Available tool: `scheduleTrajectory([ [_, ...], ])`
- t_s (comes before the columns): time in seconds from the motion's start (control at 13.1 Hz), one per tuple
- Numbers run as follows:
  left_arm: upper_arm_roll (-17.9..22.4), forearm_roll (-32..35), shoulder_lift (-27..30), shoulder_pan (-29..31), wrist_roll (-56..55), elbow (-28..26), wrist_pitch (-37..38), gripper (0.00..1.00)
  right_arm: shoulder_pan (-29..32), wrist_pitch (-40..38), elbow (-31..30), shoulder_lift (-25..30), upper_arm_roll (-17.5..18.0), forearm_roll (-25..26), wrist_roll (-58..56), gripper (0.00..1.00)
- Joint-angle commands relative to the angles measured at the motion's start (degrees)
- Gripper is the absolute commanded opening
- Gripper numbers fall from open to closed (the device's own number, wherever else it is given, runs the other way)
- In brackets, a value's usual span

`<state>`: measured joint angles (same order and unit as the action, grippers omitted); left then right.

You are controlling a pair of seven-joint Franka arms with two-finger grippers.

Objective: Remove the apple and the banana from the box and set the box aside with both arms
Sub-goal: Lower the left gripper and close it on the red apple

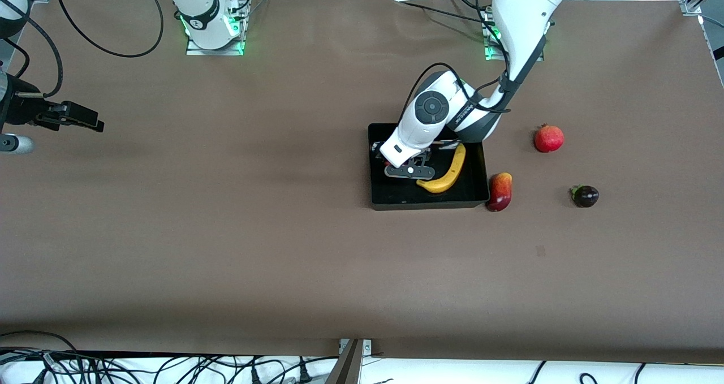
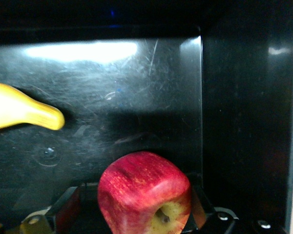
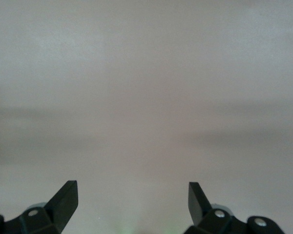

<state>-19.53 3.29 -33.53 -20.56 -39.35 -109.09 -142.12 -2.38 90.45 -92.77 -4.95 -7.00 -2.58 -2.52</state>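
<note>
Inside the box (image 1: 396, 200), the left tool (image 1: 408, 171) brackets the apple (image 2: 144, 192) beside the banana (image 1: 447, 172), lying slantwise in the box, while the right tool (image 3: 132, 204) waits released over the bench (image 1: 226, 231).

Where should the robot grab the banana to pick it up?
Probably around its thick middle, coming straight down from above. The banana lies flat in the black box, with its curved length running toward the front camera, so the fingers should close across its narrow width. The left gripper hovers just beside it.

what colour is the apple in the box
Red with a yellowish patch by the stem; the apple shows best in the left wrist view.
</note>
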Motion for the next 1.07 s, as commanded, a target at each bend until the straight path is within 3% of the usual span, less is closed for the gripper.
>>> scheduleTrajectory([
  [0.0,0.81,1.55,-1.36,-0.97,-1.25,1.51,-0.35,1.0,0.27,-1.24,0.84,-0.06,-0.12,-0.85,-0.38,1.0],
  [0.3,0.9,1.72,-1.45,-0.88,-1.17,1.51,-0.35,1.0,0.27,-1.24,0.84,0.02,-0.12,-0.76,-0.3,1.0],
  [0.38,0.9,1.9,-1.36,-0.8,-0.04,1.51,-0.26,0.42,0.27,-1.24,0.84,-0.06,-0.21,-0.76,-0.38,1.0],
  [0.46,1.51,1.99,-1.27,-0.8,1.28,1.51,-0.17,0.11,0.27,-1.24,0.84,-0.06,-0.21,-0.76,-0.3,1.0],
  [0.53,1.78,1.81,-1.18,-0.8,2.43,1.34,-0.09,0.0,0.27,-1.33,0.84,0.02,-0.12,-0.76,-0.3,1.0],
  [0.76,1.78,1.72,2.49,-0.1,2.7,1.34,1.66,0.0,0.27,-1.77,0.84,-0.06,-0.91,-0.67,-0.3,1.0],
  [0.99,1.08,1.11,11.79,3.67,4.18,1.34,13.07,0.0,0.27,-1.77,0.84,-0.06,-0.91,-0.76,-0.3,1.0],
])
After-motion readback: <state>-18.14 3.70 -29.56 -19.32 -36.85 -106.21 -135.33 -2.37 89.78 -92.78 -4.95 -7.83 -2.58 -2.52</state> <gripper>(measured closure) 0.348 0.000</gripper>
